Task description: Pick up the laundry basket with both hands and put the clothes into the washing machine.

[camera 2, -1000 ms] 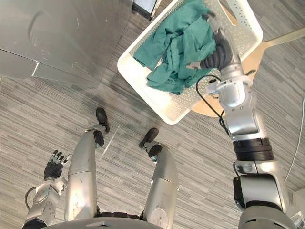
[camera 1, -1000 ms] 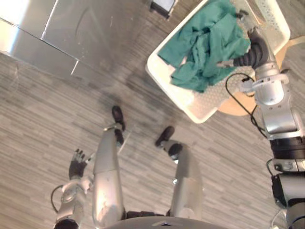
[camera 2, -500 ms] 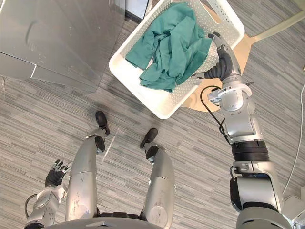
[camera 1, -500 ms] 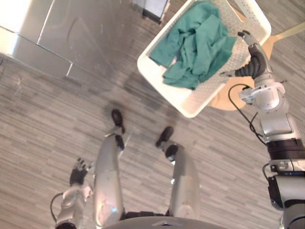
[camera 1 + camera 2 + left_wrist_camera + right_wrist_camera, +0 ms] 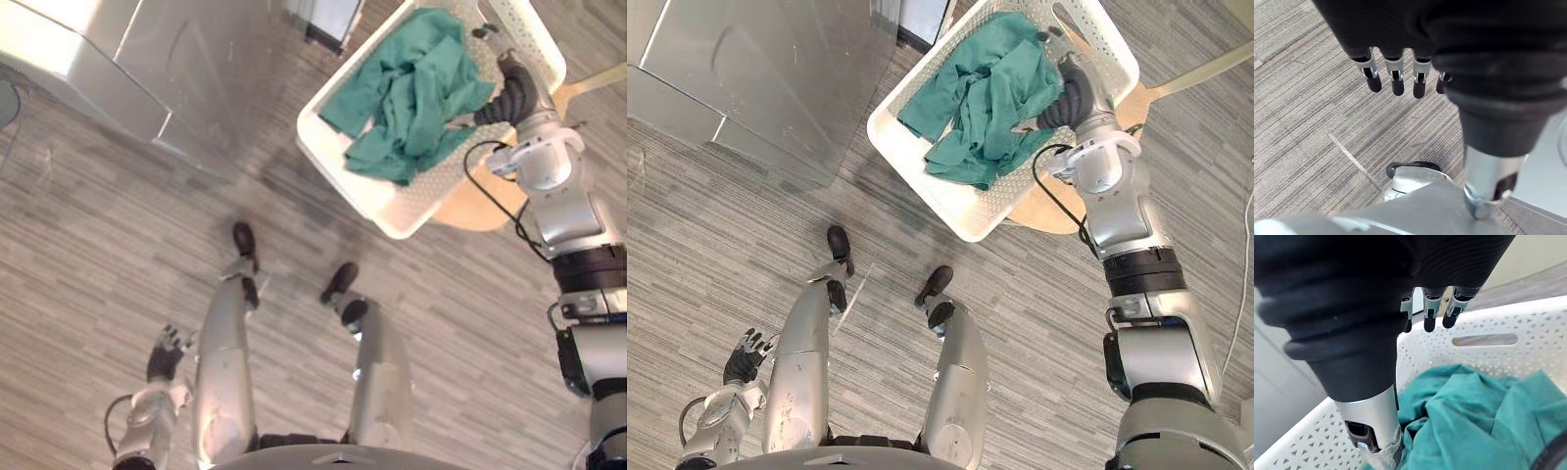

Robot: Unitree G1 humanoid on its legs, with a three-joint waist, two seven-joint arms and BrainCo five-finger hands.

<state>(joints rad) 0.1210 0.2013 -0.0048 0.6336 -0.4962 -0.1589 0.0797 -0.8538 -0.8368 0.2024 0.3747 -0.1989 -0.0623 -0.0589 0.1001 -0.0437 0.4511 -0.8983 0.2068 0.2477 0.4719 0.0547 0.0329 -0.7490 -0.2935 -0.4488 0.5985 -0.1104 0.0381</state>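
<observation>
A white perforated laundry basket (image 5: pixel 397 213) sits tilted on a round wooden stool (image 5: pixel 480 208) at the upper right. It holds crumpled green clothes (image 5: pixel 411 93). My right hand (image 5: pixel 511 93) reaches into the basket at its right side, just beside the clothes. In the right wrist view its fingers (image 5: pixel 1432 313) hang straight and open above the green clothes (image 5: pixel 1474 406) and the basket wall (image 5: pixel 1528 323), holding nothing. My left hand (image 5: pixel 165 354) hangs low at the lower left, and its fingers (image 5: pixel 1396 81) are relaxed and open over the floor.
A large silver-grey appliance (image 5: pixel 147 59) stands at the upper left, a step away from the basket. Grey striped flooring (image 5: pixel 98 245) lies between it and the stool. A pale wooden bar (image 5: pixel 600 78) sticks out past the stool at the right edge.
The right hand has barely moved and is still over the basket, next to the clothes. The whole view has shifted a little. The left hand stays low.
</observation>
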